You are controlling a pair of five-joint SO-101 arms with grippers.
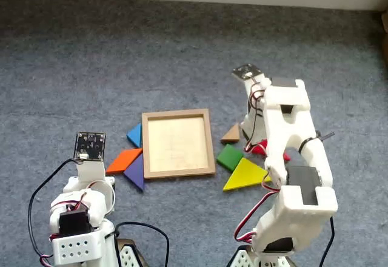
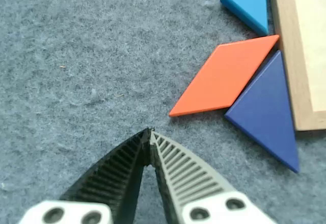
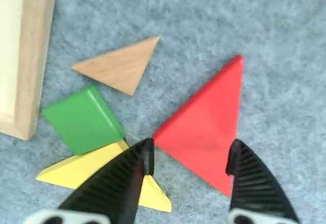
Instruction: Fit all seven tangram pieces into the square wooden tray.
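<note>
Tray sits mid-frame and bare: none of the seven pieces in, everything left to do! My right fingers stand part open over the red triangle, right of the tray, gripping nothing; my left fingers pinch together, empty, lower left.

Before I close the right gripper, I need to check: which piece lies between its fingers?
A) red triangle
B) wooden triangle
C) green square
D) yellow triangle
A: in the right wrist view the right gripper is open, with one finger on either side of the red triangle.
</note>
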